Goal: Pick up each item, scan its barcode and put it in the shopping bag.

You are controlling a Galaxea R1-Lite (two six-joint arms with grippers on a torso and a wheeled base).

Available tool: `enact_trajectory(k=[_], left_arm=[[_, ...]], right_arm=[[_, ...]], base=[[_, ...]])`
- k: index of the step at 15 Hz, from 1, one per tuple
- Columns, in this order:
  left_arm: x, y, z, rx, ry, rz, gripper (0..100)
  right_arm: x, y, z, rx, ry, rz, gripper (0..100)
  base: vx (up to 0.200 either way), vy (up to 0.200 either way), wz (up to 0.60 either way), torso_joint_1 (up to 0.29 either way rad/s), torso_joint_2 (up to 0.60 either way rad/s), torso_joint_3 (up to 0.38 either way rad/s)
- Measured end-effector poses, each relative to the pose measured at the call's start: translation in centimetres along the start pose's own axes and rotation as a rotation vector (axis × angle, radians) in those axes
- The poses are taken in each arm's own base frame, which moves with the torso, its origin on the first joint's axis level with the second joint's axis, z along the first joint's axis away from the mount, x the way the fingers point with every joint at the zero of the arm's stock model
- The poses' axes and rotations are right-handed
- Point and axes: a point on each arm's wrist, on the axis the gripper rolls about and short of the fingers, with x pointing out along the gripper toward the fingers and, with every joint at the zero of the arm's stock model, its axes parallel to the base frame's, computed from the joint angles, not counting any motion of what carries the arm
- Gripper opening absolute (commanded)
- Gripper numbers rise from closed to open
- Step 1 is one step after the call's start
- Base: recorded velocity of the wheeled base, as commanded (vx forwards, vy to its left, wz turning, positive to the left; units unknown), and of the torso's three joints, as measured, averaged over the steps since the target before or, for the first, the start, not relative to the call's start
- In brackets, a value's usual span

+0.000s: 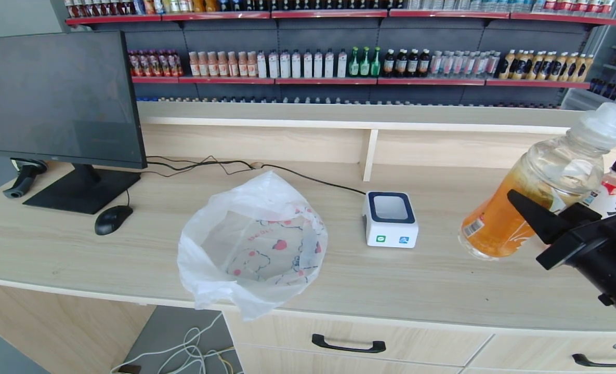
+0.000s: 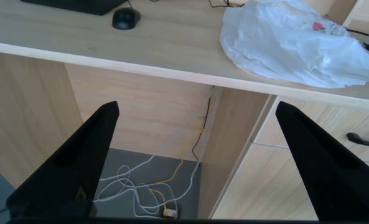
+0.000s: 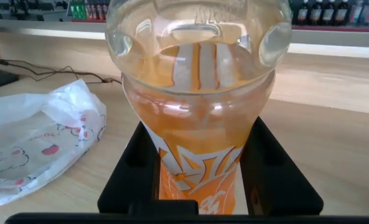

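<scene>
The right end effector (image 3: 200,180) pinches the bottle (image 1: 536,192) across its labelled body, one finger on each side. It holds the bottle tilted, cap up, over the counter (image 1: 391,280) to the right of the scanner (image 1: 390,218). The bottle is smooth plastic and about two-thirds full of orange drink, so it is likely fairly heavy, sloshing and slippery. The labelled waist looks the surest hold. A barcode (image 1: 473,227) shows near the base; the label (image 3: 196,171) is orange and white, its print unreadable. The left end effector (image 2: 196,130) hangs spread and empty below the counter edge, near the bag (image 1: 253,244).
</scene>
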Motion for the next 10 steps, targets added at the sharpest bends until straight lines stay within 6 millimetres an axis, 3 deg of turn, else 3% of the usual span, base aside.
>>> enact_trajectory(k=[1,4,8,10], left_arm=[[0.00,0.00,0.00,0.000,0.000,0.000,100],[0.00,0.00,0.01,-0.001,0.000,0.000,100],[0.00,0.00,0.02,-0.001,-0.002,0.000,100],[0.00,0.00,0.02,-0.002,-0.002,0.001,100]], right_arm=[[0.12,0.05,0.06,0.001,-0.004,0.003,0],[0.28,0.11,0.08,0.002,-0.007,0.007,0],[0.47,0.14,-0.12,0.003,-0.002,0.010,0],[0.49,0.07,-0.33,0.003,0.014,0.004,0]], base=[[0.000,0.000,0.00,0.000,0.00,0.000],[-0.200,0.000,0.00,0.010,0.00,-0.001],[0.000,0.000,0.00,0.000,0.00,0.000],[0.000,0.200,0.00,0.027,0.01,-0.007]])
